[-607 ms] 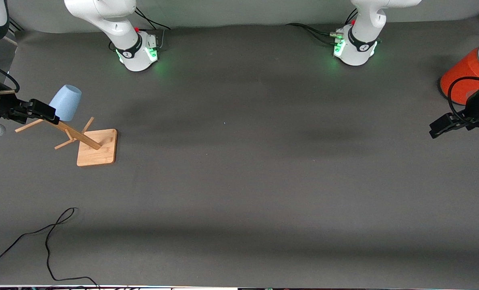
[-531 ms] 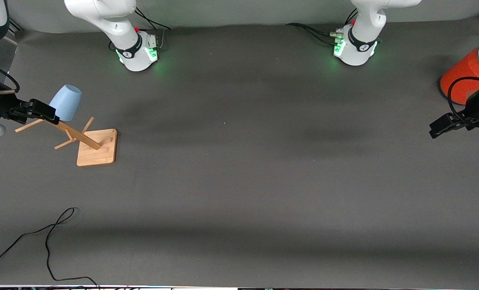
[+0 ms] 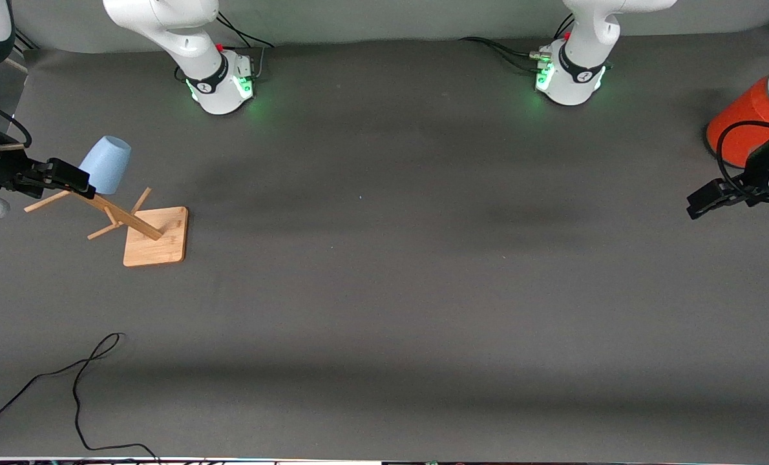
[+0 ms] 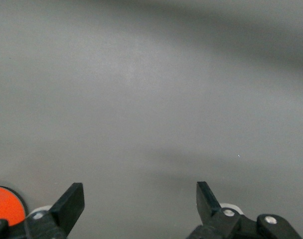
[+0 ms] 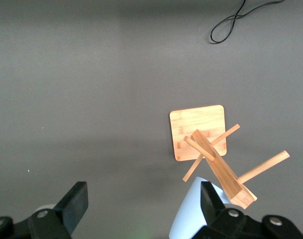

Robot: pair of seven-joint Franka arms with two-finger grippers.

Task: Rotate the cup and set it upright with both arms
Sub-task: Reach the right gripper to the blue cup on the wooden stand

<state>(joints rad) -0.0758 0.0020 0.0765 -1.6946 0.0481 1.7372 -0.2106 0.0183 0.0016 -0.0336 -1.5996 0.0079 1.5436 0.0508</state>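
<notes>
The light-blue cup [image 3: 106, 165] hangs mouth-down and tilted on a peg of a wooden rack [image 3: 155, 245] at the right arm's end of the table. My right gripper [image 3: 74, 179] is open right beside the cup, level with its lower rim. In the right wrist view [image 5: 142, 194] the cup [image 5: 189, 216] sits just inside one finger [image 5: 211, 201], with the gap toward the second finger empty. My left gripper [image 3: 698, 203] is open and empty above bare table at the left arm's end. The left wrist view [image 4: 140, 191] shows only grey mat between its fingers.
An orange cylinder with a grey top [image 3: 743, 123] stands by the left gripper and shows in the left wrist view [image 4: 4, 201]. A black cable [image 3: 81, 374] lies on the mat nearer the front camera than the rack. The rack's pegs [image 5: 263, 167] stick out around the cup.
My left gripper has shifted slightly toward the robot bases. The right gripper and the cup have barely moved.
</notes>
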